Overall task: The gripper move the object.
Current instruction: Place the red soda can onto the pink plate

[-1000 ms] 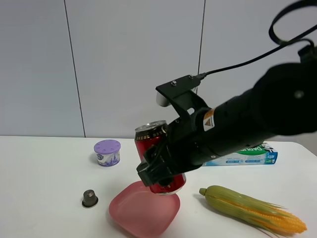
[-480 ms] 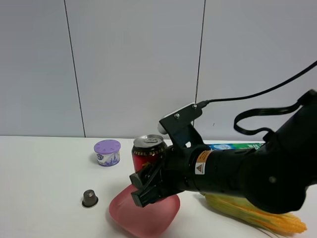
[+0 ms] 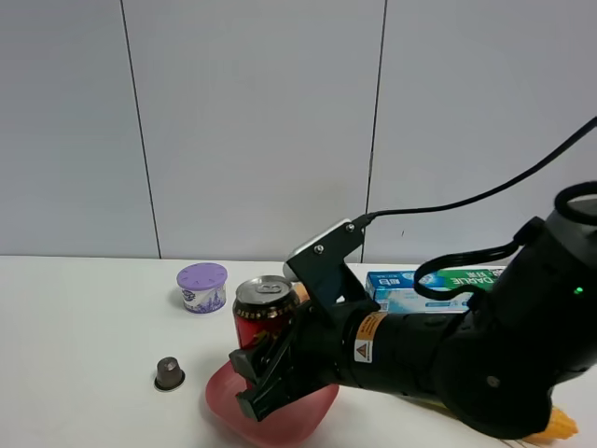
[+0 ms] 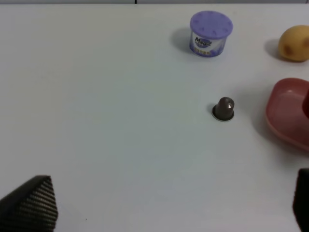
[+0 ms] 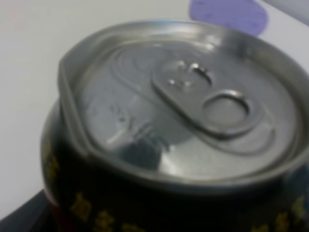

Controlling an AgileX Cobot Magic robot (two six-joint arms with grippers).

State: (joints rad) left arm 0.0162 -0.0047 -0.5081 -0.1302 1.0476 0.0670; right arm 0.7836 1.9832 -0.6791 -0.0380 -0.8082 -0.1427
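Frontal overview; right wrist crowds can; tub shared.

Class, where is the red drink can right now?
Exterior high view: the red drink can is near centre, held by the right gripper over the pink plate, right of the lavender-lidded tub.

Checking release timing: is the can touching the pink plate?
Cannot tell. In the high view the right gripper hides the base of the can over the plate; the right wrist view shows only its top.
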